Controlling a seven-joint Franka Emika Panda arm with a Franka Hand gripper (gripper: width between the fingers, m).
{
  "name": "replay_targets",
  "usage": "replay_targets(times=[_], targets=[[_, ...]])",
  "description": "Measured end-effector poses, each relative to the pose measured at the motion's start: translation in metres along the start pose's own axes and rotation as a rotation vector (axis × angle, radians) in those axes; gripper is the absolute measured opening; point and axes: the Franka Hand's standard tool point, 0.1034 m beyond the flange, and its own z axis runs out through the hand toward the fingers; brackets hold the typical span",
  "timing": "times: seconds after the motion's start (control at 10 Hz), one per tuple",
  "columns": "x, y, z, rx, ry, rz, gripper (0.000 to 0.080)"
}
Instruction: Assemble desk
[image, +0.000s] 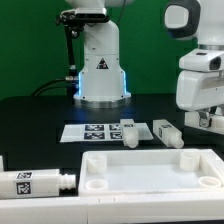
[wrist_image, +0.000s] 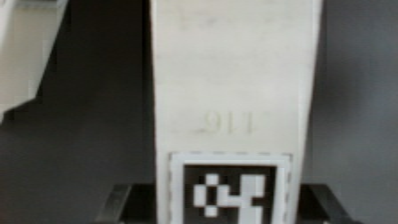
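Jaws: clamped on the leg, pressing its two opposite sides.
Leg (wrist_image: 228, 95): white, square-sectioned, between the jaws; tag (wrist_image: 228, 192) at the gripped end.
Tabletop panel (image: 150, 168): flat on the table (image: 40, 115), well apart from the jaws.
Risk: most of the leg reaches beyond the jaws, so it may pivot or slip when lifted.
Consequence: it would meet the tabletop panel askew.
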Motion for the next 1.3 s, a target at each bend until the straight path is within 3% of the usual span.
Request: replay_targets(times=[0.2,0.4,0.7,0.9,1.1,1.3], targets=[[0.001,0.004,-0.002,-0.006,0.001,-0.205,0.0284],[0.007,0.013,-0.013,-0.029,0.018,-0.542,0.0284],[0.005,0.016,-0.012,-0.039,0.007,-0.723,0.0284],[0.012,0.025,-0.016,-0.056,-0.017,-1.074,0.0284],[0.018,0.019,-0.018,-0.042,-0.066,-1.339,0.0284],[0.015,0.021,-0.015,-0.050,-0.065,-1.469,0.0284]])
